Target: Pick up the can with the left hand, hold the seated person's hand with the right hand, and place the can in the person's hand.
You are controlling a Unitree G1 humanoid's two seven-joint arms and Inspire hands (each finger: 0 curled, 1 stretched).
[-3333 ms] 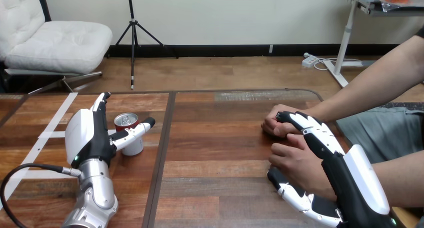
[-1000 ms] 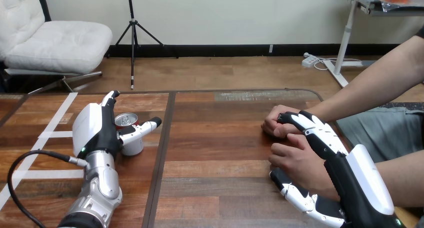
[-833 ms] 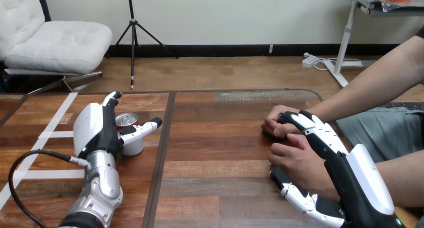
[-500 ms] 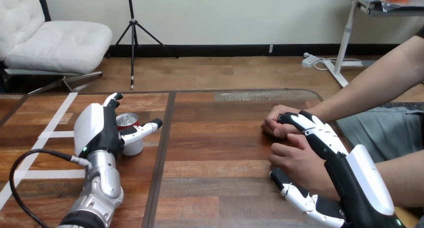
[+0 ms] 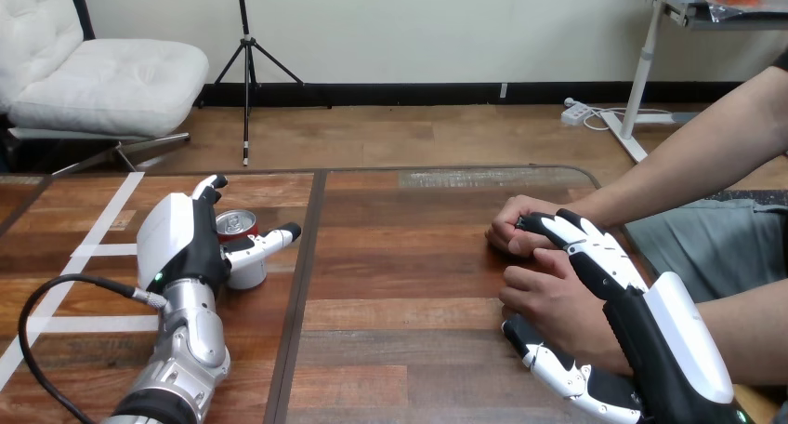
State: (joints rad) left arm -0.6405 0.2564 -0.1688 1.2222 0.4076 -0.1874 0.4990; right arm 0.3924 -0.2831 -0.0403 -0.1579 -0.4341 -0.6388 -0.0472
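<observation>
A small can [image 5: 243, 271] with a silver top stands upright on the table's left part. My left hand [image 5: 175, 242] is right beside it. The can sits between the hand's thumb [image 5: 269, 239], which stretches across its near side, and its fingers [image 5: 211, 186], which reach along its far side with their tips bent a little. At the right, my right hand [image 5: 650, 326] lies over the person's nearer hand [image 5: 556, 305]. Its nearly straight fingers [image 5: 581, 245] reach to the person's farther hand [image 5: 509, 227], and its thumb [image 5: 546, 358] lies along the nearer hand's near side.
White tape strips [image 5: 104, 221] mark the wooden table [image 5: 400, 284] at the left. A dark seam [image 5: 302, 284] runs front to back beside the can. The person's forearms [image 5: 688, 159] come in from the right edge.
My left hand has moved forward and closed in on the can, which now sits between thumb and fingers; the fingertips bend slightly. The right hand and the person's hands have hardly moved.
</observation>
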